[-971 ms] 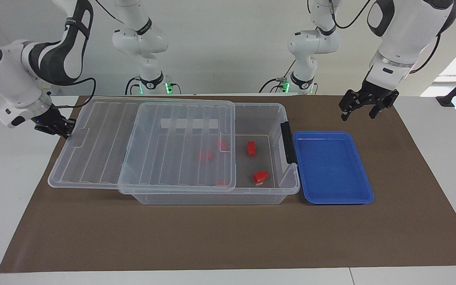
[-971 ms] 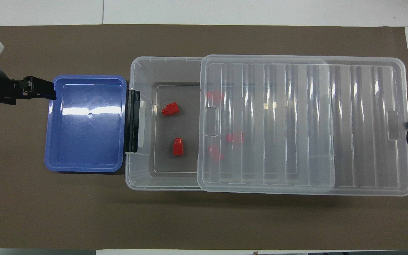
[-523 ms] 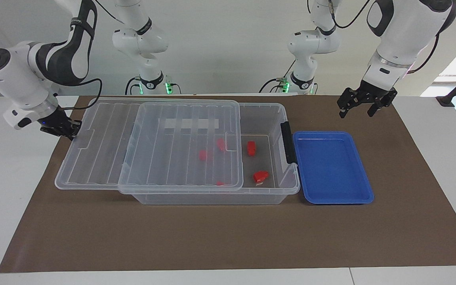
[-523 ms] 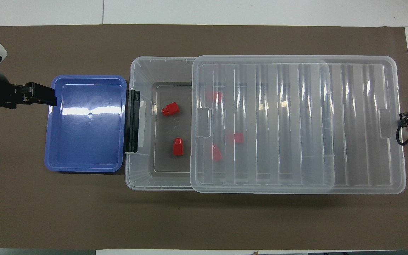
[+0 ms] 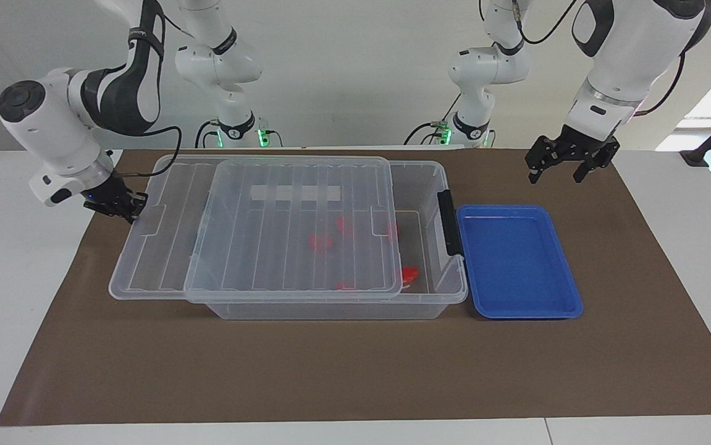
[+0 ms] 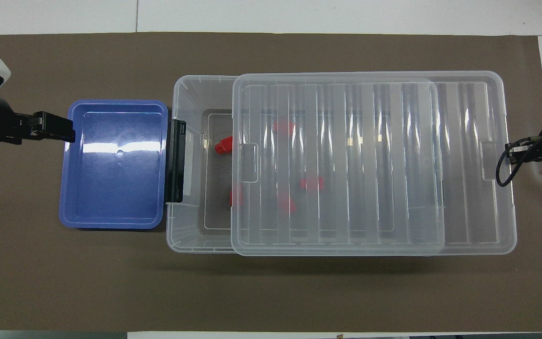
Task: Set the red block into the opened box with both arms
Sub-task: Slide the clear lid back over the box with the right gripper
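The clear box (image 5: 330,308) (image 6: 187,94) stands mid-table with its ribbed lid (image 5: 293,228) (image 6: 346,165) lying on it, covering all but a strip by the black latch (image 5: 449,222). My right gripper (image 5: 125,209) (image 6: 512,153) is shut on the lid's end rim, which overhangs the box toward the right arm's end. Several red pieces lie on the box floor. Through the lid an oblong red block (image 6: 311,183) (image 5: 319,242) shows. Another red piece (image 6: 223,145) sticks out from under the lid's edge. My left gripper (image 5: 556,176) (image 6: 66,132) hangs open and holds nothing, over the mat by the blue tray's robot-side edge.
A shallow blue tray (image 5: 516,259) (image 6: 115,188) with nothing in it sits against the box's latch end. A brown mat (image 5: 355,371) covers the table. Two more white arms stand at the table's robot edge.
The lid has slid toward the left arm's end with my right gripper, covering more of the box and the red pieces. My left gripper has held still and stays open.
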Tool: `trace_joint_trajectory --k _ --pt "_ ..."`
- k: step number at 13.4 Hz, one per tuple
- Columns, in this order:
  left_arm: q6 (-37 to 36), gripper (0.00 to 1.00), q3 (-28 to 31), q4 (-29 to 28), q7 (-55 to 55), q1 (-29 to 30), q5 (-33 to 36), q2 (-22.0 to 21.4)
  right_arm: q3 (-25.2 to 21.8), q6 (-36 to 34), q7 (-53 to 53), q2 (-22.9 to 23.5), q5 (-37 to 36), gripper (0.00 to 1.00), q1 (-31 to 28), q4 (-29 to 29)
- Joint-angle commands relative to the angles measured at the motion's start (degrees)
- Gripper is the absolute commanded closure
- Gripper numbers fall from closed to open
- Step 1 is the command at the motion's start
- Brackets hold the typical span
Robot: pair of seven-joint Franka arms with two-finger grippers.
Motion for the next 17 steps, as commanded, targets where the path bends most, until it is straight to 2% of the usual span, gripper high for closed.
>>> trace_joint_trajectory --k 1,12,17 --pt "-0.5 0.0 -0.2 -1.3 0.7 0.7 -1.0 -1.4 1.3 1.0 2.1 -0.9 1.5 1.0 -0.2 -1.3" --pt "0.2 0.0 -0.2 -2.0 3.1 0.9 -0.9 -1.7 9.2 5.2 13.1 -1.3 1.5 1.0 -0.1 -3.7" --pt "-0.2 0.0 -0.2 -2.0 2.6 1.0 -0.9 -1.7 9.9 5.5 14.0 -1.4 1.5 1.0 -0.1 -4.2"
